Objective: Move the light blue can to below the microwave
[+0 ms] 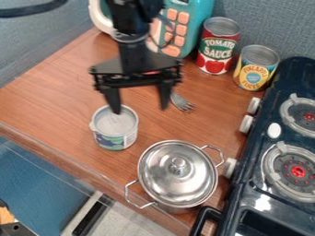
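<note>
Found the light blue can (115, 128) upright on the wood-grained counter (55, 103), squat and round, with a dull metal top and a printed wrap. Saw the black gripper (140, 109) above, fingers wide apart, probably to straddle the can; had one tip over the rim and the other off to the right, so likely needed a leftward shift before lowering. Noted the slim metal fork (182, 102) near the probable path, a snag if dragged across. Close by, saw the polished steel pot (177, 173), domed lid on, looped handles out for lifting. Farther off, made out the teal microwave (197, 23) with raised peach keys, the red-labelled can (217, 46), the yellow-labelled can (255, 68) and the glossy dark stove (246, 154).
</note>
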You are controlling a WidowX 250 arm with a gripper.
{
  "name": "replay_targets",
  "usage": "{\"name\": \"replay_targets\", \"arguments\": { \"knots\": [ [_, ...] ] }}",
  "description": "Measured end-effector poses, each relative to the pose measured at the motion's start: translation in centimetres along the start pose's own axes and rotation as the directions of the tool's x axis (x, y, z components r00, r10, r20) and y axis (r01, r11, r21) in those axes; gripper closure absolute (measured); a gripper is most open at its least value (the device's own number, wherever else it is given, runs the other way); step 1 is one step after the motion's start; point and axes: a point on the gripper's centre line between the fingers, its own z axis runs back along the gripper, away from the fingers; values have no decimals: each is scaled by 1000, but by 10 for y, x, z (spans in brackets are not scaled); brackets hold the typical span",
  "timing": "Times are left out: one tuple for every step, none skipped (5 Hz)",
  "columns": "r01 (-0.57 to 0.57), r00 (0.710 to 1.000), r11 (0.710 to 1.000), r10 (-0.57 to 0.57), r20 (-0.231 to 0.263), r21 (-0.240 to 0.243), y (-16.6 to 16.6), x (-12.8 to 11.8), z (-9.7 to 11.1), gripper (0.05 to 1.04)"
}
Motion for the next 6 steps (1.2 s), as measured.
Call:
{"name": "replay_targets", "arguments": {
  "knots": [
    [-87,996,996,87,8,-31,6,-7,-4,83],
    [-189,982,982,190,15,-25,8,-25,-8,83],
    [-232,973,970,232,16,68,13,-35,-24,83],
    [-277,960,952,279,1,129,15,-32,-38,83],
    [-298,953,942,302,-3,152,16,-26,-46,83],
    [-309,948,931,319,-21,196,24,-24,-57,83]
  ]
}}
